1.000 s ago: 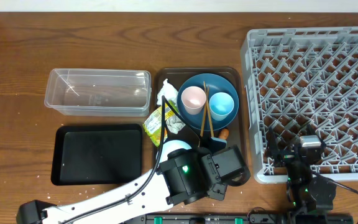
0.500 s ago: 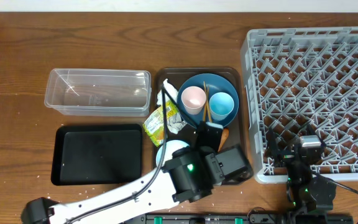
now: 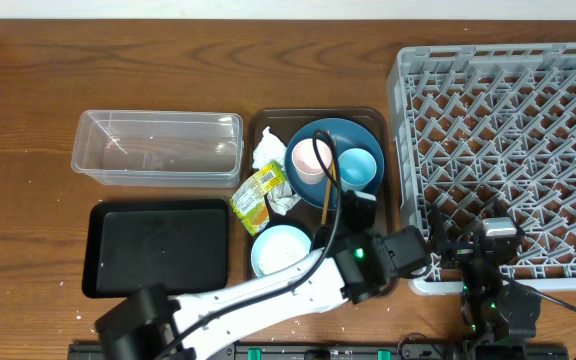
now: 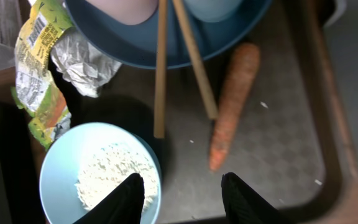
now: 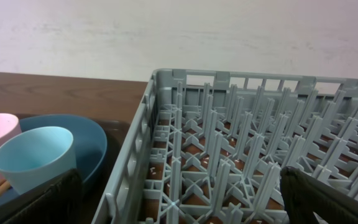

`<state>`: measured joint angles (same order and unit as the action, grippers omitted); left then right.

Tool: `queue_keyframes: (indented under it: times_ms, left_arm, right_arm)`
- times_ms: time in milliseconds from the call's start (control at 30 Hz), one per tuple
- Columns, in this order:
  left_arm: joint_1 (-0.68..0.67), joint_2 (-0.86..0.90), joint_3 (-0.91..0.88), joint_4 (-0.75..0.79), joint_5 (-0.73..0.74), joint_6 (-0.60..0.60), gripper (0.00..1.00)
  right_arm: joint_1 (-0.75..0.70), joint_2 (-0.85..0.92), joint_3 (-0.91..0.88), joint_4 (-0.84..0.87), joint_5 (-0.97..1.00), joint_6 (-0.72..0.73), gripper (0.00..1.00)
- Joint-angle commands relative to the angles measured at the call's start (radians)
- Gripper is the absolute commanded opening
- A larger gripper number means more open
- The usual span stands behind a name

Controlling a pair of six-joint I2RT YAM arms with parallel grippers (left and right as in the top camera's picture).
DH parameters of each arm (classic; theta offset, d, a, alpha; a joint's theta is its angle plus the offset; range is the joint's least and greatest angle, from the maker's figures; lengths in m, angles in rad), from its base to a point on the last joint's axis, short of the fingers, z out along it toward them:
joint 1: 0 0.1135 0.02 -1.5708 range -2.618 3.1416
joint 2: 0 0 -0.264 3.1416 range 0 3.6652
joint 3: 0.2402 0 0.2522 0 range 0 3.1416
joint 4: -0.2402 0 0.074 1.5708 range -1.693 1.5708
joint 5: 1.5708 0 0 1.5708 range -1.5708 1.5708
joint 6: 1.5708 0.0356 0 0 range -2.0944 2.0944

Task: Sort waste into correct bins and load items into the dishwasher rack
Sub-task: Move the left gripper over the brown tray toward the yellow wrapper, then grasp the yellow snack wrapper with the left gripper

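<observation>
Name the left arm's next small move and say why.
Probably ease the left gripper forward and down toward the chopsticks: its jaws are open and empty, and the chopsticks lie loose on the blue plate just ahead.

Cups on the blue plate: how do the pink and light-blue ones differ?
The pink cup is pale pink; the light-blue cup is blue. The pink cup sits nearer the snack wrapper, the light-blue cup nearer the dishwasher rack. Both stand upright, mouths up, on the dark-blue plate.

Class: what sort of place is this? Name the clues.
Likely a robot test bench staged as a dishwashing station: grey dishwasher rack, brown tray of used dishes, clear tub and black tray.
</observation>
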<state>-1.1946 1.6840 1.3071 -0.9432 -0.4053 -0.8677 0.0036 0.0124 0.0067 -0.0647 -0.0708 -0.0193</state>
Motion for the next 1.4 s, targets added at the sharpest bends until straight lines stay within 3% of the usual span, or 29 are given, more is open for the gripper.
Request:
queue_keyframes:
  times_ms: [0, 133, 233, 300, 500, 533, 633, 800, 900, 967, 1033, 1367]
  left_arm:
    - [0.026, 0.031, -0.006, -0.007, -0.056, 0.004, 0.43]
    - [0.034, 0.031, -0.005, -0.037, -0.060, 0.032, 0.43]
    - [0.036, 0.021, -0.005, -0.029, -0.058, 0.063, 0.30]
    - [0.050, 0.013, -0.002, -0.023, -0.024, 0.102, 0.28]
    - [0.212, 0.004, 0.011, 0.033, 0.372, 0.348, 0.19]
    - [0.248, 0.004, 0.011, 0.030, 0.404, 0.369, 0.11]
    - [0.334, 0.001, 0.011, 0.012, 0.424, 0.383, 0.06]
    - [0.401, 0.001, 0.010, 0.014, 0.420, 0.385, 0.09]
    - [0.408, 0.001, 0.010, 0.019, 0.399, 0.385, 0.17]
    - [0.408, 0.001, 0.010, 0.018, 0.394, 0.385, 0.31]
    - [0.404, 0.001, 0.010, 0.018, 0.394, 0.385, 0.37]
    - [0.404, 0.003, 0.005, 0.048, 0.394, 0.385, 0.39]
  right_arm:
    - [-0.006, -0.003, -0.001, -0.004, 0.003, -0.004, 0.99]
    - [-0.006, -0.003, -0.002, -0.004, 0.003, -0.004, 0.99]
    - [-0.006, -0.003, -0.001, -0.004, 0.003, -0.004, 0.99]
    - [-0.006, -0.003, -0.002, -0.004, 0.003, -0.004, 0.99]
    - [-0.006, -0.003, -0.002, -0.004, 0.003, -0.004, 0.99]
    - [-0.006, -0.003, -0.001, -0.004, 0.003, -0.004, 0.99]
    - [-0.006, -0.003, -0.002, -0.004, 0.003, -0.004, 0.99]
    - [-0.006, -0.003, -0.001, -0.004, 0.003, -0.004, 0.99]
    - [-0.006, -0.003, -0.002, -0.004, 0.003, -0.004, 0.99]
    - [-0.006, -0.003, -0.002, -0.004, 0.003, -0.004, 0.99]
    - [-0.006, -0.003, -0.001, -0.004, 0.003, -0.004, 0.99]
    - [-0.006, -0.003, -0.002, -0.004, 0.003, -0.004, 0.99]
